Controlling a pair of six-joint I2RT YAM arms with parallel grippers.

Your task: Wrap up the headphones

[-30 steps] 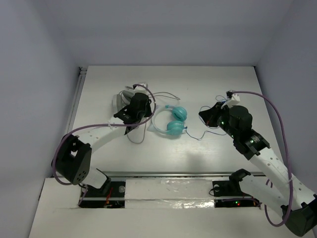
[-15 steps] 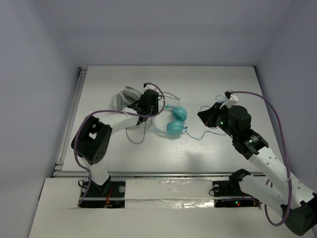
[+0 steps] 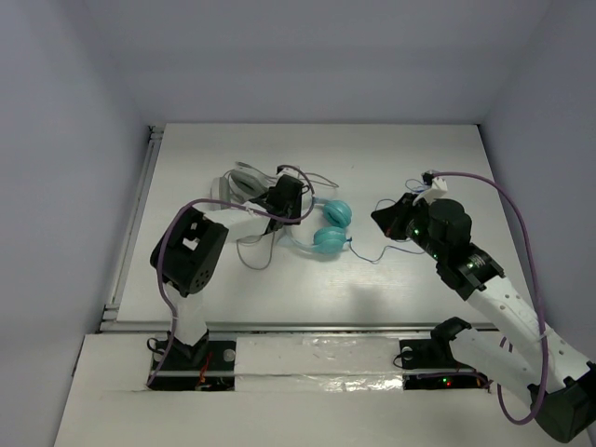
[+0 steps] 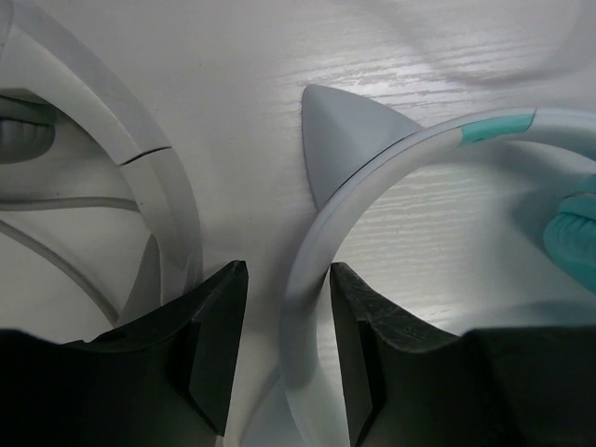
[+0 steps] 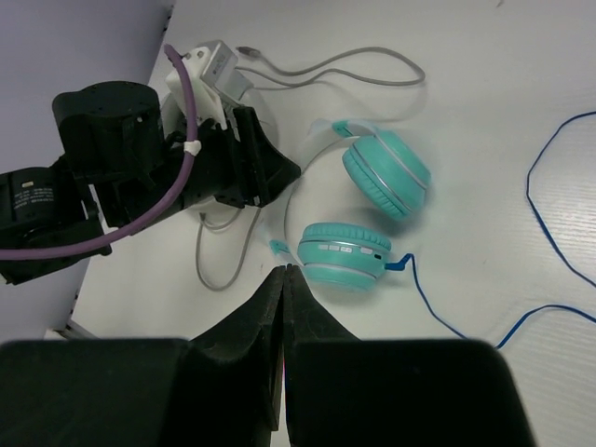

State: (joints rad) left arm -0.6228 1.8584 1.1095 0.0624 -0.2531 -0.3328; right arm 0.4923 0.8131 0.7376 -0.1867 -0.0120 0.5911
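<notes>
— White surface [image 3: 419, 158], pale lilac walls [image 3: 74, 140] around it, both arms bolted at the near edge. What is the right one doing?

— The right pincer [image 5: 284, 275] is pressed tight, finger against finger, and nothing shows between them. It hangs above the surface to the right of the headphones [image 3: 329, 238]. The thin blue cord [image 5: 530, 182] loops loosely over the surface beneath it.

— Where do the headphones lie?

— Flat near the middle of the surface, between the two pincers. The teal ear cups [image 5: 386, 172] sit side by side, one nearer than the other. The cord leaves the nearer cup and runs toward the right arm.

— And the left arm?

— The left pincer [image 4: 289, 279] is down at the white headband [image 4: 372, 163], partly open. The band runs through the gap, close to the finger on the right of the wrist view and clear of the other, so it is not clamped. A grey pointed tab [image 4: 340, 135] stands on the band just past the fingertips.

— Anything beyond that?

— A grey-white headset [image 3: 237, 179] lies just left of and behind the left pincer. Its band is beside the teal set's headband, and its grey cord [image 5: 321, 70] trails across the surface.
</notes>
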